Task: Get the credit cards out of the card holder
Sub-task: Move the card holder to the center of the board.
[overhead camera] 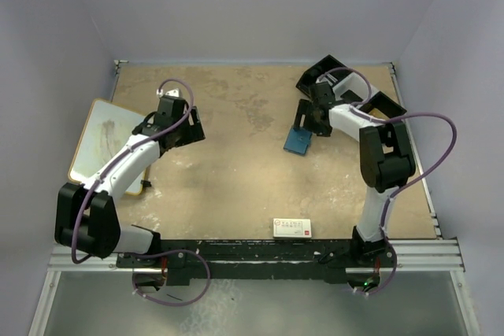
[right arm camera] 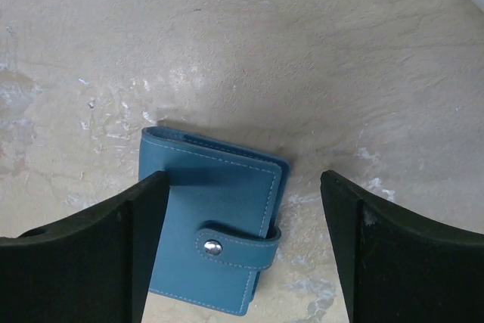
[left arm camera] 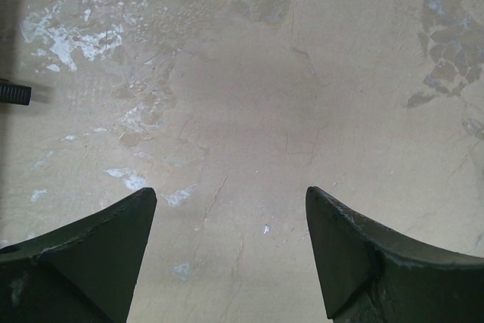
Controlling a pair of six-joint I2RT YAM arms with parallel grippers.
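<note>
The card holder [overhead camera: 298,142] [right arm camera: 219,209] is a small blue wallet lying flat on the tan tabletop right of centre, folded closed with its snap tab fastened. The credit cards are hidden. My right gripper [overhead camera: 309,121] [right arm camera: 244,187] hovers just above the holder, open; its left finger overlaps the wallet's left edge in the right wrist view and the right finger stands clear of it. Over to the left, my left gripper [overhead camera: 185,125] [left arm camera: 231,194] is open over bare tabletop, with nothing between its fingers.
A white box with red print [overhead camera: 292,227] lies near the front edge. A white board with a yellow rim [overhead camera: 102,143] sits at the left edge. Black tray compartments [overhead camera: 323,72] stand at the back right behind the right arm.
</note>
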